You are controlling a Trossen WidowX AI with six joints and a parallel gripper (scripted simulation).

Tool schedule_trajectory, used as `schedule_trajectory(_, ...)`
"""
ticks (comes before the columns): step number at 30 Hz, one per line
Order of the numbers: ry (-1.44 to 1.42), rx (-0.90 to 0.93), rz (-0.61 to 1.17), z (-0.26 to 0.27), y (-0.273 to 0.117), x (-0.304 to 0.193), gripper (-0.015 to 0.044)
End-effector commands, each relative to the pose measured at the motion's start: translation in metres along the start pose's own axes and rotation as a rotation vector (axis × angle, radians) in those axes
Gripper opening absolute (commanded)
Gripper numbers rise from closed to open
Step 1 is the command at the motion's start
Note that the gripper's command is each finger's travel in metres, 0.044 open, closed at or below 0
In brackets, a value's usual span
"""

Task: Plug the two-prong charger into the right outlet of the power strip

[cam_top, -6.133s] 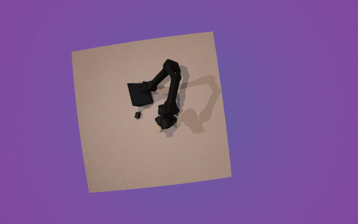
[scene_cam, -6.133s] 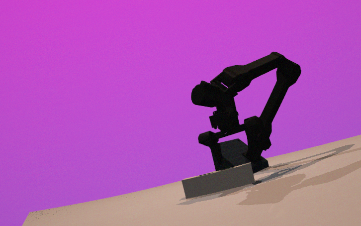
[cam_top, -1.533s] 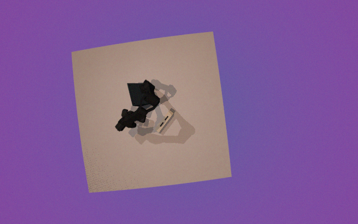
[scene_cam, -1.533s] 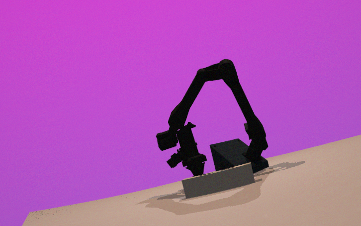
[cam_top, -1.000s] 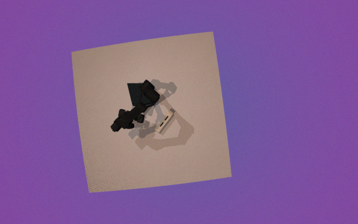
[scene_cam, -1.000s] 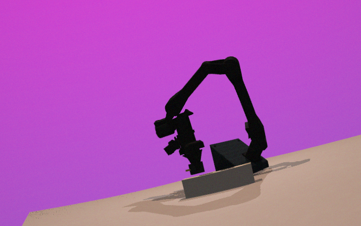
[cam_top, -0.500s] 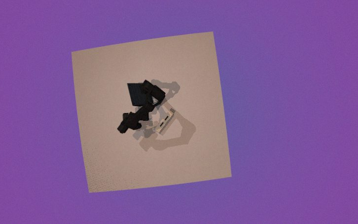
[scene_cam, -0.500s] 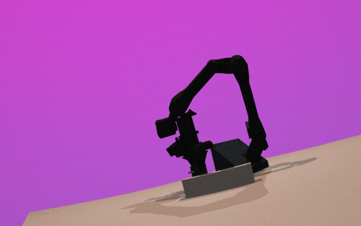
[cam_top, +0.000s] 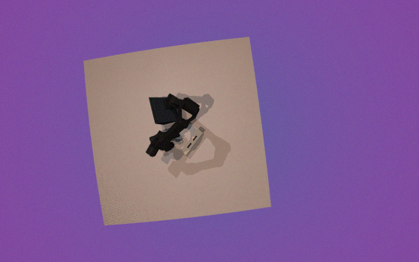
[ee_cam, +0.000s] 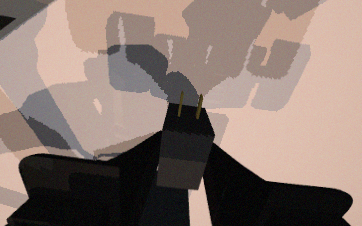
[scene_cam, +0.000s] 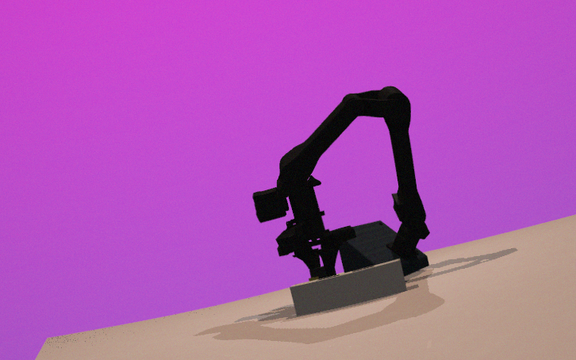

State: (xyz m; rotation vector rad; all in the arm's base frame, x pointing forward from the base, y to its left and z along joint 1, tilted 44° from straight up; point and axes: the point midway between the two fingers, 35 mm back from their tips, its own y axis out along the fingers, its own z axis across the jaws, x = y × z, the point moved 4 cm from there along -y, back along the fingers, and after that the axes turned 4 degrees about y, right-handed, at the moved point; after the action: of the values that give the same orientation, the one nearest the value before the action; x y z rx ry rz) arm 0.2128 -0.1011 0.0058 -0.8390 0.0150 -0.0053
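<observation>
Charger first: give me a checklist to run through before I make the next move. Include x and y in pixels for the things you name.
1. Gripper (scene_cam: 322, 271) (ee_cam: 182, 138) shut on the charger (ee_cam: 187, 150): ok.
2. Both prongs (ee_cam: 181, 104) bare and side by side: ok; neither is in an outlet.
3. Prongs lined up with the power strip (cam_top: 191, 142) (scene_cam: 348, 288) (ee_cam: 18, 7): not ok; in the wrist view they point up-frame, while the strip sits off in the upper left corner.
4. Slots in sight from above: ok; two dark slots (cam_top: 189, 145) show.
5. Right outlet identified: cannot tell; the arm covers part of the strip's surroundings.
6. Charger clear of the strip: cannot tell.
</observation>
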Motion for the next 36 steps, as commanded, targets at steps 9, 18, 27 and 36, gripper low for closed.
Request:
schedule_trajectory(9,-0.259,-0.011,-0.006,0.025,0.01,0.005,0.0)
schedule_trajectory(18,-0.451,-0.015,-0.006,0.044,0.018,0.007,0.0)
schedule_trajectory(27,-0.521,-0.017,-0.007,0.054,0.02,0.012,0.0)
schedule_trajectory(36,-0.537,-0.018,-0.008,0.063,0.019,0.024,0.0)
